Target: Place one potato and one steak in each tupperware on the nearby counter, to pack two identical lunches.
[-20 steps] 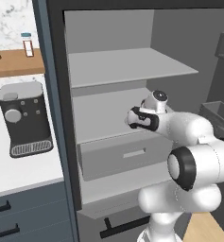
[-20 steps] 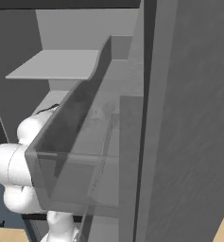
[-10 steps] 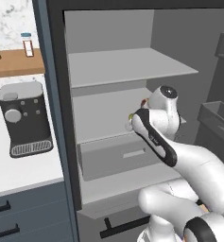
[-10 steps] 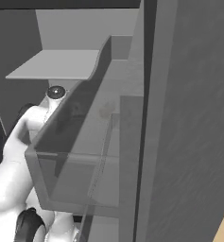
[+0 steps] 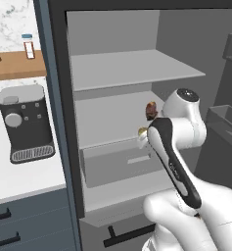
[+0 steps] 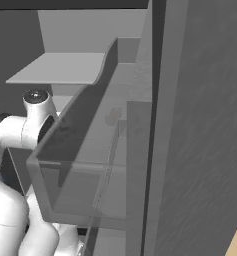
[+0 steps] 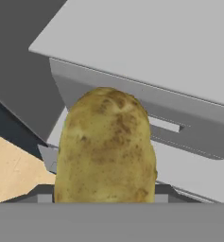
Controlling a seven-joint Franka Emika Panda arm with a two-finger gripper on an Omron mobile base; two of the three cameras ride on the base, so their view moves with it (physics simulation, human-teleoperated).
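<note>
My gripper (image 5: 142,134) is shut on a brown-speckled potato (image 7: 105,147), which looms large in the hand view and hides the fingertips. In the left base view the potato (image 5: 143,131) shows as a small yellowish lump at the hand, in front of the open fridge's middle shelf (image 5: 112,128). A dark red-brown steak (image 5: 150,110) lies on that shelf just behind and above the hand. The white counter (image 5: 24,174) over dark blue cabinet fronts lies to the left of the fridge. The tupperware is out of view.
A grey coffee machine (image 5: 25,121) stands on the counter, under a wooden shelf (image 5: 17,65) with small jars. The fridge has a grey drawer (image 5: 120,164) below the hand and an upper shelf (image 5: 132,67). The open door's bin (image 6: 80,165) stands close on the right.
The arm has swung round: its forearm now slants down to the right and the hand, still holding the potato, sits slightly lower. The steak on the shelf has come into sight.
</note>
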